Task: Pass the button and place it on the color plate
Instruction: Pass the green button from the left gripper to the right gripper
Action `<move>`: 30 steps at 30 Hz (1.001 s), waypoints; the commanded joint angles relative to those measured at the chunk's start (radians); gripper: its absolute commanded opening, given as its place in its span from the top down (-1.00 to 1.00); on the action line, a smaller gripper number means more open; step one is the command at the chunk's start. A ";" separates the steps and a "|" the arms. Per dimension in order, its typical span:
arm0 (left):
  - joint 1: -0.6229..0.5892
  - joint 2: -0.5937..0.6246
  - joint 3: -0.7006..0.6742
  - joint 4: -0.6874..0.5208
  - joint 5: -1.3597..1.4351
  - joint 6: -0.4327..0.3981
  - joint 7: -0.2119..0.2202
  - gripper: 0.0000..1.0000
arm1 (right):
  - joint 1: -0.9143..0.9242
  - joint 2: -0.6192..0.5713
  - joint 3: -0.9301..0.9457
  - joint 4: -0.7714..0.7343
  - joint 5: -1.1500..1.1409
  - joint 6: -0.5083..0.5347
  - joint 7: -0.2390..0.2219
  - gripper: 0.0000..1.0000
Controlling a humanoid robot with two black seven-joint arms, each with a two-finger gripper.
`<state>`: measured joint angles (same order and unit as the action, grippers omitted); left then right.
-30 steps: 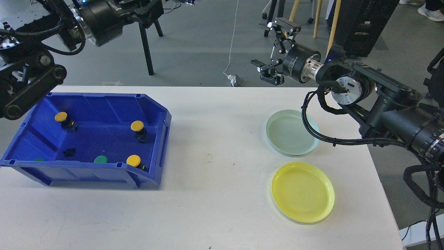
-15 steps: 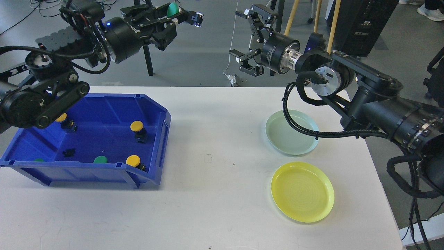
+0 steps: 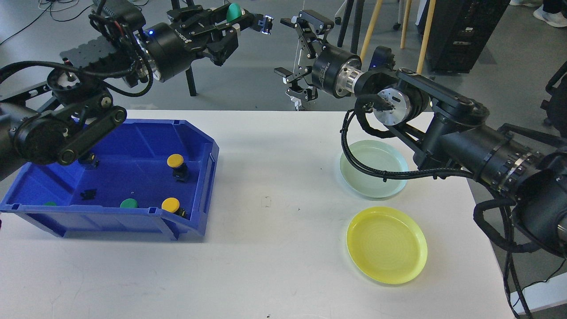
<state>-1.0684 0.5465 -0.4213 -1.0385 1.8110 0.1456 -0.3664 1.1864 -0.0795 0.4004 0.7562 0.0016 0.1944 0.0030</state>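
Note:
My left gripper (image 3: 248, 21) is raised high above the table's far edge and is shut on a green button (image 3: 233, 11), whose cap shows above the fingers. My right gripper (image 3: 292, 55) is open and empty, its fingers spread wide, facing the left gripper a short gap to its right. A pale green plate (image 3: 373, 168) and a yellow plate (image 3: 386, 244) lie on the white table at the right. The blue bin (image 3: 110, 177) at the left holds yellow buttons (image 3: 175, 161) and green buttons (image 3: 129, 203).
The white table (image 3: 274, 248) spans the view, with its right edge just past the plates. Stand legs and wooden poles rise from the floor behind the table. My left arm's thick links hang over the bin's far left corner.
Both arms have moved toward each other above the table's far edge. The left gripper carried the green button to the right, and the open right gripper swung left toward it.

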 commanded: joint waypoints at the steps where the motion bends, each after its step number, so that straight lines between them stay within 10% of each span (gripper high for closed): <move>1: -0.001 -0.011 0.003 0.000 0.001 0.002 0.000 0.30 | 0.010 0.003 0.001 0.002 0.003 -0.001 0.000 -0.98; 30: -0.004 -0.040 -0.013 0.008 -0.050 0.003 0.015 0.43 | 0.032 0.018 0.028 0.000 0.008 -0.013 0.003 -0.98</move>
<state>-1.0739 0.5001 -0.4363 -1.0310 1.7677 0.1500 -0.3517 1.2205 -0.0586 0.4253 0.7555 0.0078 0.1811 0.0022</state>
